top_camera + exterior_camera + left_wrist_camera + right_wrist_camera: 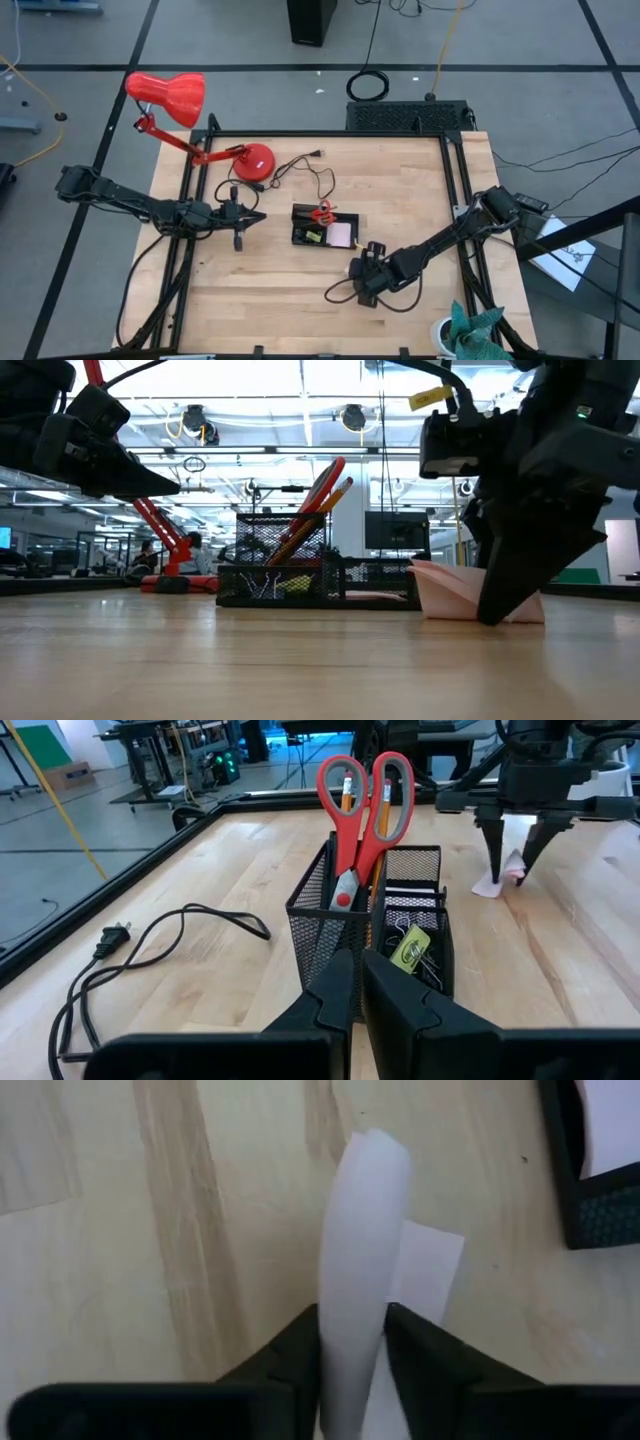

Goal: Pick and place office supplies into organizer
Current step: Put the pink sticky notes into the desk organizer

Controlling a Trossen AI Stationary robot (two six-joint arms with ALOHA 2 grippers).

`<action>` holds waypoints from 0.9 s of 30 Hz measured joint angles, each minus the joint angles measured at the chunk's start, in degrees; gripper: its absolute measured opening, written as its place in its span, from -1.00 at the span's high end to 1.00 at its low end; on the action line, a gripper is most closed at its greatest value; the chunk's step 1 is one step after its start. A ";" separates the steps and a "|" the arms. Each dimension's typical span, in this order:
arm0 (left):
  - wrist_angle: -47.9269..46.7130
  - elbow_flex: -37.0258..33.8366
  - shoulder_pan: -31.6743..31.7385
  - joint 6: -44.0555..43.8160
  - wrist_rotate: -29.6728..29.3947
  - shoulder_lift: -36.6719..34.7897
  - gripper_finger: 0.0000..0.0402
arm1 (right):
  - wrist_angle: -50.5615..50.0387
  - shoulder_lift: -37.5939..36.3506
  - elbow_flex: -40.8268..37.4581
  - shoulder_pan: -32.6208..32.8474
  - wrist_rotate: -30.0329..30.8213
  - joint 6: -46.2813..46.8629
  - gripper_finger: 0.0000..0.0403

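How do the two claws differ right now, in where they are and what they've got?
The right claw is pinched on a pale pink sheet of paper lying on the table near the organizer; the left claw is shut on nothing. The right claw points down at the tabletop, while the left claw hangs level, facing the organizer with the scissors standing in it. Both are dark two-finger claws.

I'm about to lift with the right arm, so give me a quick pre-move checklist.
1. Right pincer closed on the pink sticky notes: ok, sheets bowed up between its fingers.
2. All sheets gripped: not ok, one lies flat on the table.
3. Organizer upright near the table's centre: ok.
4. Flat compartment free for the notes: cannot tell.
5. Left pincer shut, waiting clear left of organizer: ok.
6. Scissors standing in the cup: ok.
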 joint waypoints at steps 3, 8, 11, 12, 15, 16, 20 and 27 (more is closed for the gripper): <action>-0.04 0.00 -0.01 0.02 0.00 0.00 0.85 | 0.55 -2.21 1.24 0.36 1.84 -1.54 0.63; -0.04 0.00 -0.02 0.02 -0.02 0.00 0.85 | -1.71 -5.52 4.01 0.75 5.19 -7.00 0.73; 0.00 0.00 -0.01 0.02 -0.02 0.00 0.85 | -1.04 -6.92 7.17 0.57 7.64 -11.13 0.75; -0.01 0.00 -0.01 0.04 -0.02 0.00 0.85 | -1.14 -6.92 8.28 0.57 8.52 -12.67 0.75; 0.05 0.00 -0.01 0.04 -0.02 0.00 0.85 | -1.62 -6.60 11.32 0.66 11.52 -17.96 0.76; -0.01 0.00 -0.02 0.04 -0.02 0.00 0.85 | -1.84 -6.69 12.43 0.64 12.79 -20.13 0.76; 0.04 0.00 0.00 0.35 -0.02 0.00 0.85 | -7.03 -6.94 15.83 -0.77 22.03 -27.47 0.76; -0.06 0.00 -0.02 0.33 -0.02 0.00 0.85 | -7.73 -6.95 14.42 -8.51 21.73 -35.74 0.76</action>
